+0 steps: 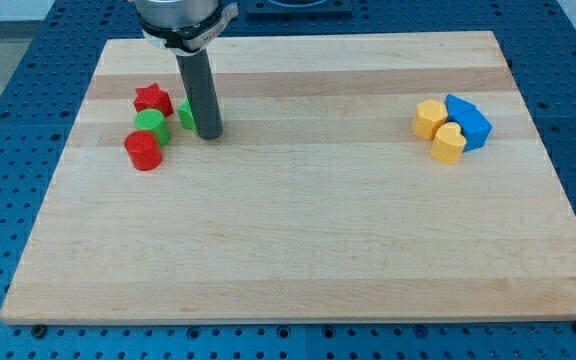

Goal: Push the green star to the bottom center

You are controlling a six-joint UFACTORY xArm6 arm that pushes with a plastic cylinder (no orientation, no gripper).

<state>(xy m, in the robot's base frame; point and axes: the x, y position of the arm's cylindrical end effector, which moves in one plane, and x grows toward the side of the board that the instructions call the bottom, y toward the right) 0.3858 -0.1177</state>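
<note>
My rod comes down from the view's top left, and my tip (209,133) rests on the wooden board (298,250). A green block (185,114), mostly hidden behind the rod, shows just to the tip's left and touches the rod; its shape cannot be made out. A green round block (151,125) sits further left, with a red star (152,98) above it and a red round block (142,150) below it.
At the view's right a cluster sits together: a yellow hexagon-like block (429,118), a yellow heart-like block (449,143), and two blue blocks (468,122) touching them. The board's edges drop to a blue perforated table.
</note>
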